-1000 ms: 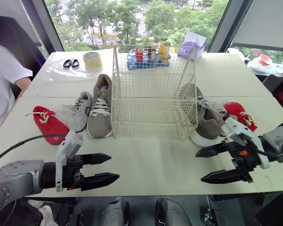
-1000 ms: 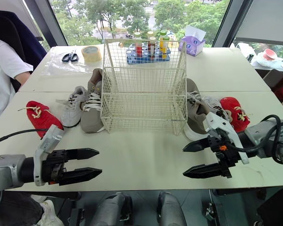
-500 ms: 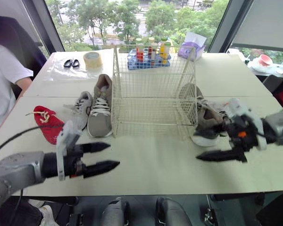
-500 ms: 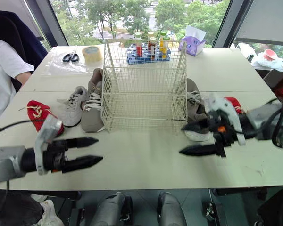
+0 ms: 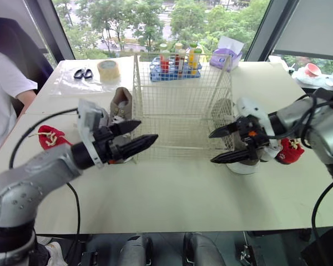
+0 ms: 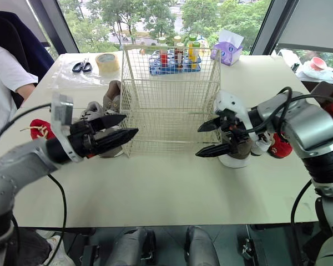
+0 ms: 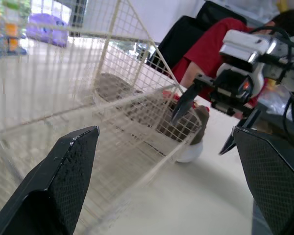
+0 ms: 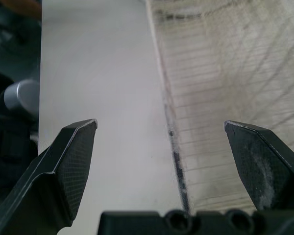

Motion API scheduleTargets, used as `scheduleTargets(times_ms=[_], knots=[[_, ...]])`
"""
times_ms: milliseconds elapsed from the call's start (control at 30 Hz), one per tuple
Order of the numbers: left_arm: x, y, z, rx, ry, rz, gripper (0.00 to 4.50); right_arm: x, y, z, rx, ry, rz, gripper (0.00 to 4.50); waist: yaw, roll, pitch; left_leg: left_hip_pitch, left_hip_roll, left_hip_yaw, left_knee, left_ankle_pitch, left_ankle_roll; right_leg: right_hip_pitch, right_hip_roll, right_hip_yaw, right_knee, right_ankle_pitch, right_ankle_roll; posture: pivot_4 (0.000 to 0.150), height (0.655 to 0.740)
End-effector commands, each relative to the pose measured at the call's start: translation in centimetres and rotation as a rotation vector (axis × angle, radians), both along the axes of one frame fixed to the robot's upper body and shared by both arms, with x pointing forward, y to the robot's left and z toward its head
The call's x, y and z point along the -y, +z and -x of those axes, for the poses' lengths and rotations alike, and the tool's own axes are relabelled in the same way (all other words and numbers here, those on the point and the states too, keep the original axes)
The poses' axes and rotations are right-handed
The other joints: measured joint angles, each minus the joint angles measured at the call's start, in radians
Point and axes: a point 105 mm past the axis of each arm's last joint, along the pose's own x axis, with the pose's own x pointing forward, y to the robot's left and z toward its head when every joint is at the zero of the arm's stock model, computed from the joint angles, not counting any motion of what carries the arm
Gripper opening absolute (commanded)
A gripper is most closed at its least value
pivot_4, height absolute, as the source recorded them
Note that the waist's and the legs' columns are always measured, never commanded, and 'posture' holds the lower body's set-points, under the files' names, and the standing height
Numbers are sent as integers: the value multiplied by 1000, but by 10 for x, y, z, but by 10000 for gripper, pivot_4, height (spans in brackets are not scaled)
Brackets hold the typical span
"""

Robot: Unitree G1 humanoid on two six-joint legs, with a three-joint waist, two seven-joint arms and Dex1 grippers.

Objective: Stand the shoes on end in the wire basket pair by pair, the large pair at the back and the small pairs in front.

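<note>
1. White wire makes the basket (image 5: 180, 108), which stands upright in the middle of the pale table (image 5: 172, 194) with its open side up.
2. The left gripper (image 5: 147, 131) is near the left front corner of the basket. Its two black fingers are spread apart and point toward the wire wall, and they hold nothing.
3. The right gripper (image 5: 211, 148) is near the right front corner of the basket, also with its fingers spread wide and empty. They point toward the basket.
4. The shoes lie on the table outside the basket. On its left are a large grey shoe (image 5: 121, 100), a small grey shoe (image 6: 92, 112) beside it, and a red shoe (image 5: 47, 137) farther out.
5. On the right of the basket, another large grey shoe (image 5: 241, 160) with a white sole lies just behind the right gripper, and a second red shoe (image 5: 290, 151) lies beyond it.
6. Behind the basket are scissors (image 5: 82, 73), a roll of tape (image 5: 108, 69), a blue rack of bottles (image 5: 176, 64) and a purple tissue box (image 5: 225, 58).
7. A person in a white shirt (image 5: 5, 94) sits at the left edge of the table.
</note>
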Motion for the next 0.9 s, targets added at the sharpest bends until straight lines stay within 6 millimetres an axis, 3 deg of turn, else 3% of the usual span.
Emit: scheduleTargets(times_ms=[33, 267, 467, 900], knots=[[1, 0, 10, 46, -3, -27, 45000, -4, -6, 0, 28, 39, 50, 36912, -1, 0, 0, 0, 0, 0, 0, 0, 0, 0, 0, 0, 0, 0, 0, 1500, 7400], [-6, 2, 7, 79, 32, -29, 45000, -8, -13, -8, 87, 52, 112, 1338, 0, 0, 0, 1, 0, -2, 0, 1, -2, 1, 1, 0, 1, 0, -1, 1500, 7400], [-7, 6, 3, 104, 31, -36, 45000, -13, -4, -34, 241, 13, 100, 545, -8, 0, -1, 2, 1, -1, 0, 2, -3, 1, 2, 0, 2, 1, -2, 1500, 7400], [-4, -6, -3, 80, 16, -43, 45000, -21, -7, -29, 284, 152, 102, 545, -7, 0, -1, 4, 2, -2, 0, 3, -5, 1, 3, 0, 5, 1, -2, 1500, 7400]])
